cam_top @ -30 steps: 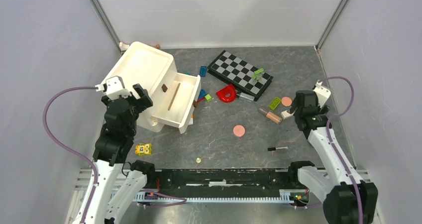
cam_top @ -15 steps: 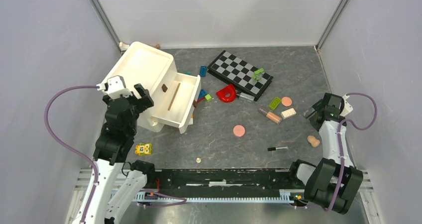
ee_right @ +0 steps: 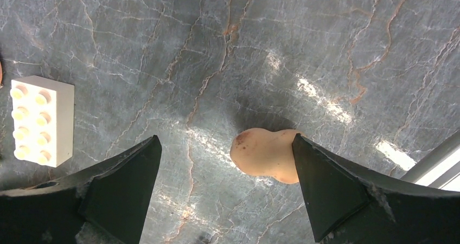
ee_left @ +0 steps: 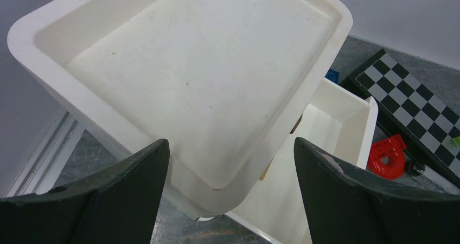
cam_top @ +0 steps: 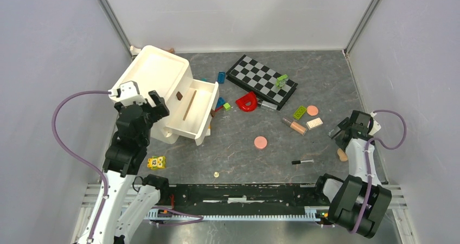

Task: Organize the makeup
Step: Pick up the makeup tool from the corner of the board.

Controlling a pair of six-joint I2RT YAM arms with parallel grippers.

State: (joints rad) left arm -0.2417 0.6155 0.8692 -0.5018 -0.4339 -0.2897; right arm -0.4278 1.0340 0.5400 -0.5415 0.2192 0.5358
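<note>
1. Makeup lies loose on the grey marbled table (cam_top: 233, 162), right of centre: one round pink disc (cam_top: 260, 142), a second pink disc (cam_top: 312, 110), a clear peach-filled tube (cam_top: 294, 126) and a thin black pencil (cam_top: 302, 161), each apart from the others.
2. A peach gourd-shaped sponge (ee_right: 268, 154) rests near the table's right edge. From above, the right arm hides much of it.
3. The right gripper (ee_right: 225, 192) hangs over the sponge with its fingers spread wide, gripping nothing. In the wrist view the sponge lies nearer the right-hand finger.
4. A white studded block (ee_right: 40, 119) sits well to the left of the sponge. Whether it is a palette or a toy brick cannot be told.
5. The left gripper (ee_left: 230, 200), also spread and holding nothing, hovers over the top tray of the white drawer unit (ee_left: 190, 76).
6. The unit's drawer (ee_left: 336, 130) stands pulled out. A small brown item (cam_top: 179, 96) inside it is too small to identify.
7. The checkerboard (ee_left: 412, 97) is cut off at the frame edge in the left wrist view.
</note>
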